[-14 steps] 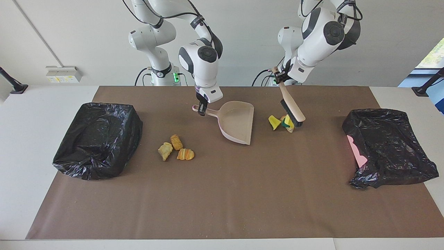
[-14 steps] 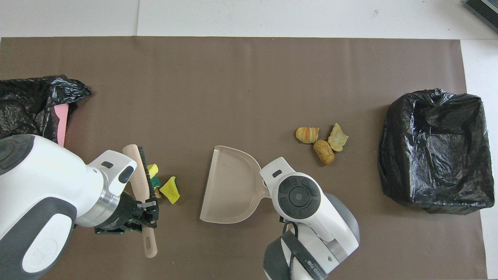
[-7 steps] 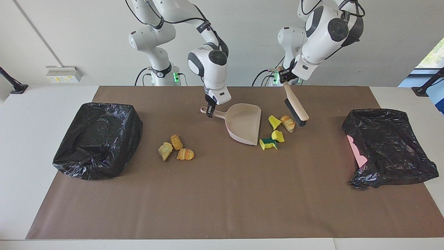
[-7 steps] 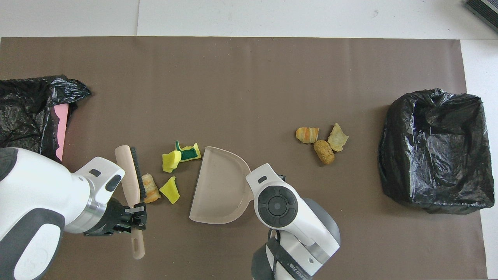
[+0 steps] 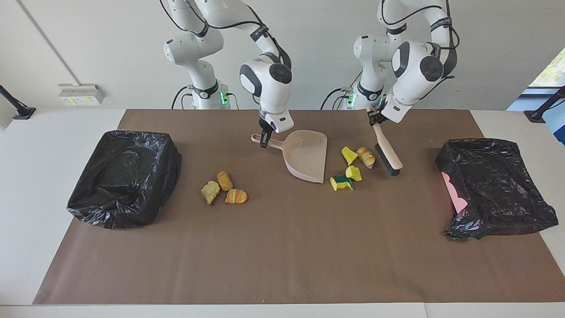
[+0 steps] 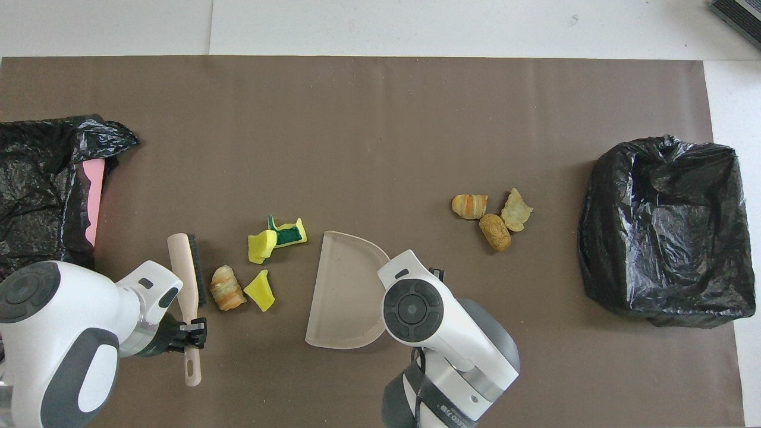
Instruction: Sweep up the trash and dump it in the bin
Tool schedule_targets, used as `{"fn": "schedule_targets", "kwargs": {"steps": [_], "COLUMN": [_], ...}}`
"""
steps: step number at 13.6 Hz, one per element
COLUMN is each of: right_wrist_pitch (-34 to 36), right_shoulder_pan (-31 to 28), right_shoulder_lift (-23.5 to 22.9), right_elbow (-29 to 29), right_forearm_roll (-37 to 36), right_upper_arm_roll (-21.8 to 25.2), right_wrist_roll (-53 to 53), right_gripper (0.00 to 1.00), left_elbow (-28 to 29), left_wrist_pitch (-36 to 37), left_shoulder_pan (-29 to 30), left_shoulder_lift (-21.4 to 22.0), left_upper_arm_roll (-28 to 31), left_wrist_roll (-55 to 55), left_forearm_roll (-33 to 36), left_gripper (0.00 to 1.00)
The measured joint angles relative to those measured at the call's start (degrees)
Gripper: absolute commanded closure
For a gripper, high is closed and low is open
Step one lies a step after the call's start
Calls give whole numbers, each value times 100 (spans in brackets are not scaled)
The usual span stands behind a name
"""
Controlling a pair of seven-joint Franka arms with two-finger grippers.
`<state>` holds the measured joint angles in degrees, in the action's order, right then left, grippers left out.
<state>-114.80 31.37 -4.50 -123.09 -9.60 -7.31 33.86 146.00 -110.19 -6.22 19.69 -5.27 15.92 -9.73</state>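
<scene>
— What was held in the containers?

— Nothing could be made out inside the black-bagged bin (image 5: 125,176) at the left of the facing frame. A pink edge was shown at the second black bag-covered bin (image 5: 494,187) at its right. The pale pink plastic dustpan (image 5: 306,154), near the frame's centre, was seen empty, its handle clamped by the closed fingers of the right gripper (image 5: 264,142).

— And the trash?

— All seven scraps were left on the brown paper mat (image 5: 282,247). Four lay between the dustpan's mouth and the beige-handled brush (image 5: 387,151): a yellow sponge chunk (image 5: 349,155), a tan croissant-like lump (image 5: 366,156), another yellow piece (image 5: 354,173) and a green-backed sponge (image 5: 341,182). Three bread lumps (image 5: 224,188) were grouped lower left of the dustpan, between it and the left-hand bin.

— The brush?

— It was gripped at the handle by the left gripper (image 5: 376,117), fingers shut on it, bristles down just beside the croissant lump.

— Open room?

— The front part of the mat, below the bins and scraps, was bare, down to the table's (image 5: 26,198) edge.
</scene>
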Motion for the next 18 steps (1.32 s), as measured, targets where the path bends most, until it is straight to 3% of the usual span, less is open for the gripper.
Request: {"fn": "schedule_targets", "kwargs": {"steps": [2,5,8,14,18], "right_wrist_pitch": [395,452,452,452,452], "right_shoulder_pan": [-2,-2,-1,-1,-1], "right_shoulder_lift": [1,-17,-36,-39,-41], "right_elbow": [223,242,242,241,241], "right_forearm_roll": [-70,-75,-76,-76,-76], "right_upper_arm_roll": [11,12,11,11,11], "right_wrist_roll": [0,-27,-68,-71,-72], "right_gripper": [100,100,100,100,100], "left_elbow": [209,220,212,-40,-368], "left_wrist_pitch": [-222,-297,-696,-1266,-1208], "left_shoulder_pan": [-28,-402,-1013,-2704,-3129], "left_shoulder_lift": [-56,-139,-330,-508,-616], "left_upper_arm_roll": [-37,-79,-102,-146,-138], "left_wrist_roll": [-147,-194,-178,-174,-173], "left_forearm_roll": [9,14,-76,-916,-1053], "left_gripper": [100,100,100,100,100]}}
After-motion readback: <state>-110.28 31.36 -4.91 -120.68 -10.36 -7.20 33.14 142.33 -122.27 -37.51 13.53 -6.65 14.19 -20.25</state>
